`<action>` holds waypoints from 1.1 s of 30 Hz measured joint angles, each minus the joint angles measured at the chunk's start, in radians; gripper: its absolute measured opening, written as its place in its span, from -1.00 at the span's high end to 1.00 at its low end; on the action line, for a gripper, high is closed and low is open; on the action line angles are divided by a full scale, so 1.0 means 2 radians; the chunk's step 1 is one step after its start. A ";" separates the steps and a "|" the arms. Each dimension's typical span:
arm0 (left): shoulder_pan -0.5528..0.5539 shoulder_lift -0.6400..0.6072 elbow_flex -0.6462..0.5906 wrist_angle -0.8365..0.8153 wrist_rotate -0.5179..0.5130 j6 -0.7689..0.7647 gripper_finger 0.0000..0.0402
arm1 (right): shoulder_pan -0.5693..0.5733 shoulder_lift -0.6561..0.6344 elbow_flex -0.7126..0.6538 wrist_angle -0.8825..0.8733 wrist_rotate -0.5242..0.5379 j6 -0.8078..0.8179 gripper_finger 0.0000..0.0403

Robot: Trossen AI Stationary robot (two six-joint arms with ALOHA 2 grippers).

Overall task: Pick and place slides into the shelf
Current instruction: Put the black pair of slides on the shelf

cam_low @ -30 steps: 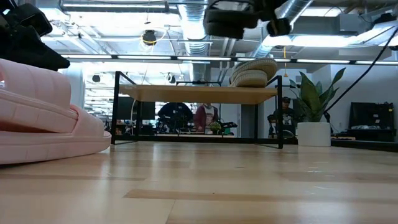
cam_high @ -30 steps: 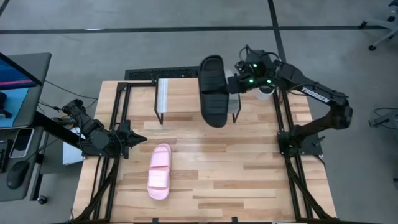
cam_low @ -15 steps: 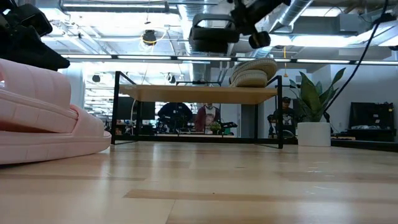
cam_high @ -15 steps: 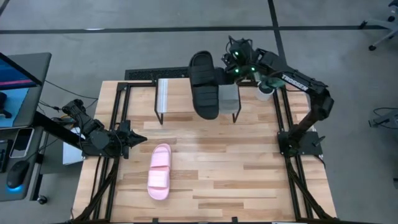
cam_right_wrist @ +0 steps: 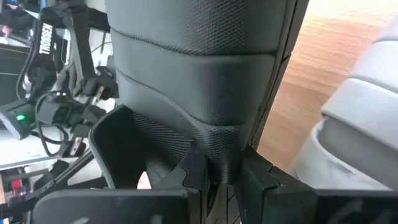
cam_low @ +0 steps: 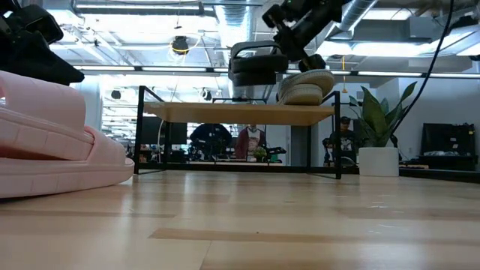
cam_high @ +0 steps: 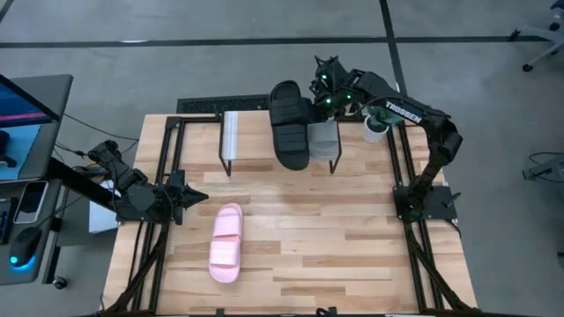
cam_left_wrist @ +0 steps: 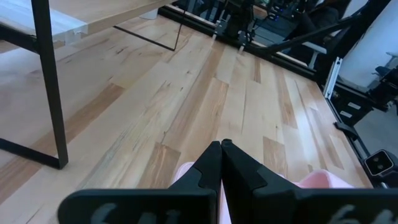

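From above, the right gripper (cam_high: pixel 310 99) reaches over the far side of the bench (cam_high: pixel 352 246), its fingers clamped on the edge of the black slide (cam_high: pixel 289 125). That slide lies lengthwise across the shelf (cam_high: pixel 256 141), its far end sticking out past the shelf's back edge. Just beside it, on the shelf's right end, sits the grey slide (cam_high: pixel 323 137). The pink slide (cam_high: pixel 226 242) lies alone on the bench, well apart from the shelf, nearer the front. The left gripper (cam_high: pixel 196 196) waits at the bench's left edge, fingers pinched together to a point.

From bench level, the black slide (cam_low: pixel 257 66) sits low over the shelf's plank top (cam_low: pixel 225 112), gripped from above by the right gripper (cam_low: pixel 289 41); whether its sole touches the plank I cannot tell. The grey slide (cam_low: pixel 306 86) rests on the plank right next to it. The pink slide (cam_low: pixel 52 146) fills the near left.

The left wrist camera shows its fingers (cam_left_wrist: pixel 211 165) closed tip to tip over bare bench (cam_left_wrist: pixel 205 106), with a bit of pink slide (cam_left_wrist: pixel 317 180) behind them.

The right wrist camera is filled by the black slide (cam_right_wrist: pixel 199 68), the fingers (cam_right_wrist: pixel 199 168) nipping its ribbed strap, and the grey slide (cam_right_wrist: pixel 357 118) alongside.
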 joint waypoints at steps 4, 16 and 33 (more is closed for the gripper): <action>0.000 0.000 0.000 0.000 0.000 0.000 1.00 | -0.003 0.001 0.000 0.001 -0.003 0.001 0.80; 0.000 0.000 0.000 0.000 0.000 0.002 1.00 | -0.006 0.001 0.000 -0.008 0.012 0.016 0.80; 0.000 0.000 0.000 0.000 0.000 0.002 1.00 | 0.009 0.001 0.000 -0.007 0.011 0.031 0.80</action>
